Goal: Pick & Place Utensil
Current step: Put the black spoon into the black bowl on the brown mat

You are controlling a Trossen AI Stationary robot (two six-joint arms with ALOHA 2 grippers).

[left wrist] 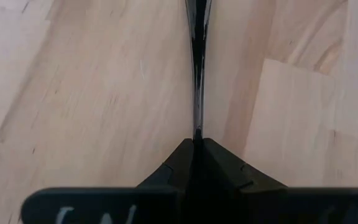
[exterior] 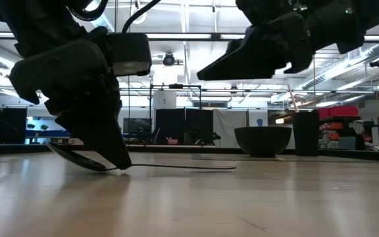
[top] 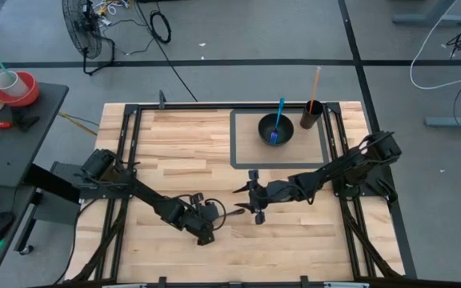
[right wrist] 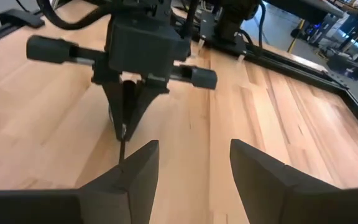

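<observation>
The left claw [exterior: 107, 158] pinches a dark utensil [exterior: 176, 166] lying low on the table [top: 174, 144]; lift it level. The right claw [right wrist: 194, 165] waits open, close by.

Pale wood-plank table [top: 174, 144], smooth satin finish; thin glossy dark utensil [left wrist: 198, 56].

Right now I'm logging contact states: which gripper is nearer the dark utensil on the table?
Left. The left gripper is shut on the dark utensil; the right gripper hovers open above its far end.
</observation>
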